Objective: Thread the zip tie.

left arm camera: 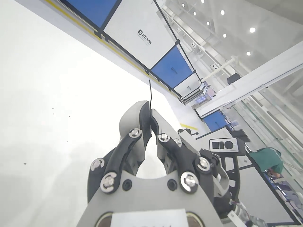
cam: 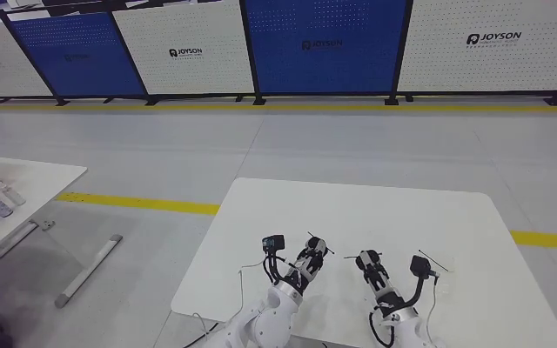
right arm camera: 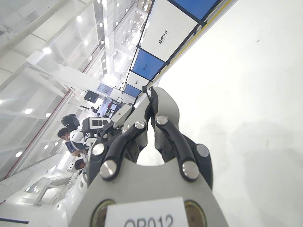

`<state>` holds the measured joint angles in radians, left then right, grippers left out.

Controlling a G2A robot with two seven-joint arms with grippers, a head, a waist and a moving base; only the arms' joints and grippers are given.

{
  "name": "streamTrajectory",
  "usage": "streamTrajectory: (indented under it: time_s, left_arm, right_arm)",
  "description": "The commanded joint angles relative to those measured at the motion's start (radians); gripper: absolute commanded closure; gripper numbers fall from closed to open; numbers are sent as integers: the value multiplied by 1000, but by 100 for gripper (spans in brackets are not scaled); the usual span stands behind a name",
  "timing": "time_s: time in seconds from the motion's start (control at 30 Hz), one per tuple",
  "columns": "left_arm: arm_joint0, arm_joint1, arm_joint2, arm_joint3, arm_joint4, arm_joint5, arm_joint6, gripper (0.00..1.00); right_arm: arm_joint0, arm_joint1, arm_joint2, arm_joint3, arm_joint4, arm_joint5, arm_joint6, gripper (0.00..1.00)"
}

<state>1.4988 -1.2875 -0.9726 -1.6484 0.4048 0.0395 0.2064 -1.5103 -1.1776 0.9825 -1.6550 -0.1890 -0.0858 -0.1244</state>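
Over the white bench (cam: 365, 209), the left end effector (left arm camera: 149, 108) clenches the thin tail of the zip tie (left arm camera: 150, 90); the right end effector (right arm camera: 151, 98) pinches another zip tie near its head (right arm camera: 144, 89). Misaligned, the flexible tip could miss the slot or slip

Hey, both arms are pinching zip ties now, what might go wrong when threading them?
The zip tie tail poking from the shut left jaws looks thin and flexible; it may bend and miss. The zip tie head sits at the very tip of the right jaws, so a push might twist or slip it.
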Motion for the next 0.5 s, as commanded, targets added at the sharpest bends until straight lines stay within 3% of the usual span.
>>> streamTrajectory:
  time_s: [0.0,0.23,0.37,0.47]
  left_arm:
    - [0,0,0,0,0,0,0,100]
    - [0,0,0,0,0,0,0,100]
    - [0,0,0,0,0,0,0,100]
    - [0,0,0,0,0,0,0,100]
  right_arm:
    - [-1,0,1,-1,1,-1,1,100]
    - [-2,-1,2,-3,4,-3,-3,100]
    - [3,-13,-9,13,17,-31,-31,100]
    - [12,-18,-16,27,18,-16,-36,100]
